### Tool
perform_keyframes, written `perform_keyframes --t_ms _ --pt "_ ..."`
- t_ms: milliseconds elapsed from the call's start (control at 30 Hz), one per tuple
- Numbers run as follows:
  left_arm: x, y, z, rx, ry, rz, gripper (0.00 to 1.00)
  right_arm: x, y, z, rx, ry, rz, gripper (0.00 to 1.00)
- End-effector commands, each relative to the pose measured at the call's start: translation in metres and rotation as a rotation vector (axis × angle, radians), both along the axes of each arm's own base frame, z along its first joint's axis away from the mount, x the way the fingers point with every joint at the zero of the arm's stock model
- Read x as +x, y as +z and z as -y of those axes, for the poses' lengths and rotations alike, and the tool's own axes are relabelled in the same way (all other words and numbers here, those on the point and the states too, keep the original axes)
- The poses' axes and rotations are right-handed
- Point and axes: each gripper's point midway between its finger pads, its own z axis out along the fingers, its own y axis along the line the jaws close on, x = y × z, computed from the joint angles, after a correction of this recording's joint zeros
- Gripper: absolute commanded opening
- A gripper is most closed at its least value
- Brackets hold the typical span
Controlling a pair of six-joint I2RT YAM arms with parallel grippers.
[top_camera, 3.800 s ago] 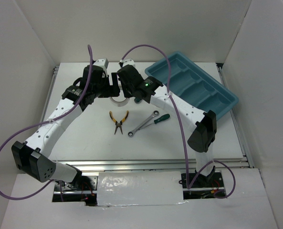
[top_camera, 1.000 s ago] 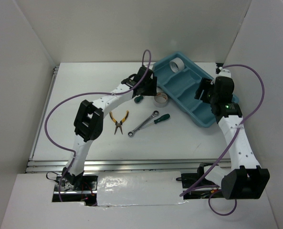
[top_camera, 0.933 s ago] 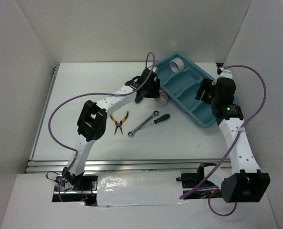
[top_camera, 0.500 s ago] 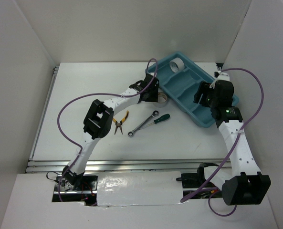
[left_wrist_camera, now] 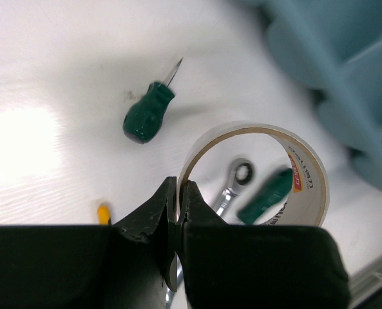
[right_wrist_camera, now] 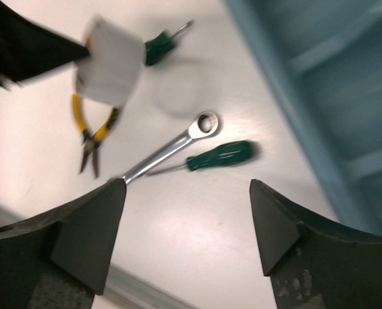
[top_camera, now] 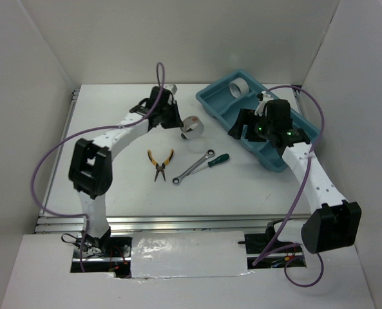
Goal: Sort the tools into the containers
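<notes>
The tray is teal, pliers yellow-handled, screwdriver green-handled, wrench silver, tape roll greyish.

Place: we read this as a robotics lab test cell.
Enclosure: we see plain white panels boxing in a white tabletop on three sides.
Frame: we see bare aluminium rails along the near edge.
Machines: we see two white-and-black arms bolted side by side there.
Wiring: we see loose purple cables looping off both arms, and exposed wires at the bases.

White walls enclose a white table edged by metal rails.
</notes>
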Motion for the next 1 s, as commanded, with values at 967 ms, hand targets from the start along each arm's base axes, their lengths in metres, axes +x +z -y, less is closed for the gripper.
perform_keyframes --t_ms 967 --pt "-0.086 0.169 -0.015 -0.176 -0.188 0.305 0.06 -0.019 0.063 -0.141 0.362 0.451 -0.170 1.00"
